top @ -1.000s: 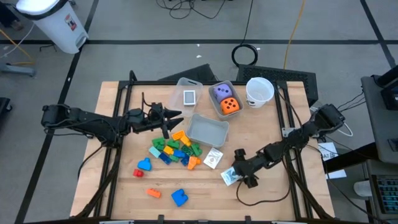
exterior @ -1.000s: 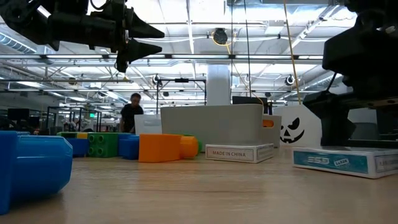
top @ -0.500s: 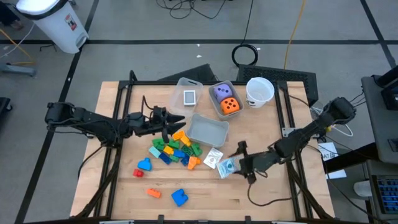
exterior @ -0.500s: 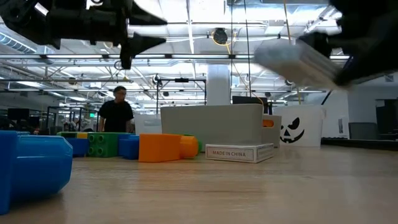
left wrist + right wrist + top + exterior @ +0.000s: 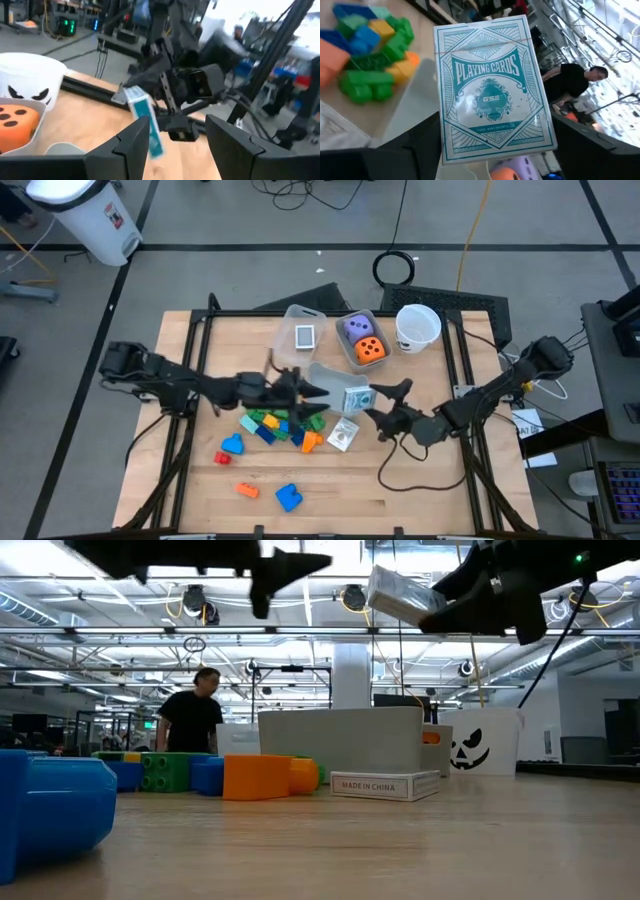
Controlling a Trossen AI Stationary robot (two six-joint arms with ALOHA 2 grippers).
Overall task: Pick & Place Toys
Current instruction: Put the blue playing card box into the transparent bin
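Teal-and-white playing-card box, seen from above, rides in the right gripper over the grey bin; lower before releasing. Low view: it hangs well above the table. Left wrist view: left gripper stands half open, holding nothing, near the blocks.

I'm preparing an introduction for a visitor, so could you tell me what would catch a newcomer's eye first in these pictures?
Most striking is the teal-and-white box of playing cards, held in the air by the right pincer over the empty grey plastic bin at the table's middle. Next to it lies a bright pile of small plastic building blocks, with the left pincer hovering open above them.
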